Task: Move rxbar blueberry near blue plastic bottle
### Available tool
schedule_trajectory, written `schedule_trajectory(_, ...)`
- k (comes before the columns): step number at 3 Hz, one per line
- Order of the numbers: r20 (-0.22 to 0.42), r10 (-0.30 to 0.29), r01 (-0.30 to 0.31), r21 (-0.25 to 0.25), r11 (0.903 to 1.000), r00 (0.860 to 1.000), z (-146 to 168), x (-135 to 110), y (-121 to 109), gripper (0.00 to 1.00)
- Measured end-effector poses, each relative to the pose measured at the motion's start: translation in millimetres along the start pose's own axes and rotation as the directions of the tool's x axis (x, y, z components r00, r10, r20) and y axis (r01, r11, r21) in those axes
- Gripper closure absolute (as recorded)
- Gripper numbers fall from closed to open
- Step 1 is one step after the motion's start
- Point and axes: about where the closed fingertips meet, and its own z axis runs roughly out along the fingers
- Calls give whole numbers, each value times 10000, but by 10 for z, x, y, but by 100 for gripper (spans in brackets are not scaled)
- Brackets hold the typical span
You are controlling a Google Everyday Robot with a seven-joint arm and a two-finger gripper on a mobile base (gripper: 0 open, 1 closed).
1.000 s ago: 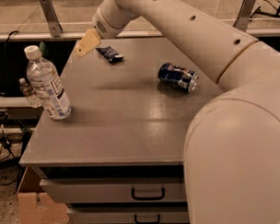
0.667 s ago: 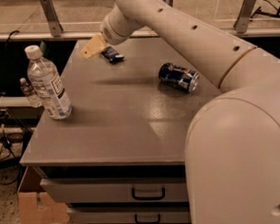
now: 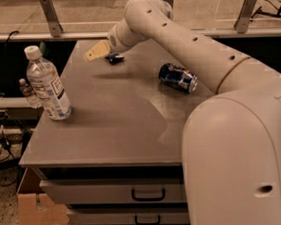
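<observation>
The rxbar blueberry (image 3: 114, 57), a small flat dark wrapper, lies on the far part of the table, partly hidden behind my gripper. My gripper (image 3: 95, 52), with tan fingers, hangs just left of and slightly above the bar. The blue plastic bottle (image 3: 48, 85), clear with a white cap and a white-and-blue label, stands upright at the table's left edge, well in front of and left of the bar.
A blue soda can (image 3: 177, 78) lies on its side at the right of the grey table (image 3: 113, 129). A tiny clear bottle (image 3: 27, 92) shows behind the tall bottle. Drawers (image 3: 148, 193) sit under the tabletop. A cardboard box (image 3: 35, 206) stands on the floor at left.
My arm has swung a little to the right and lower, bringing the gripper closer to the rxbar, which it now partly covers. The bottle and can have not moved.
</observation>
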Motion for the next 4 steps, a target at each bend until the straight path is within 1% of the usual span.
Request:
schedule_trajectory(1,-5,314,-314,-16,9995,9995,134,28,-114,3)
schedule_trajectory(2,2,260,-260,-110,9996,9997,233,52,-145,20)
schedule_trajectory(3,2,200,-200,-152,9997,9998,254,92,-156,43)
schedule_trajectory(4,-1,0,0,-201,9998,10000,235,106,-131,66)
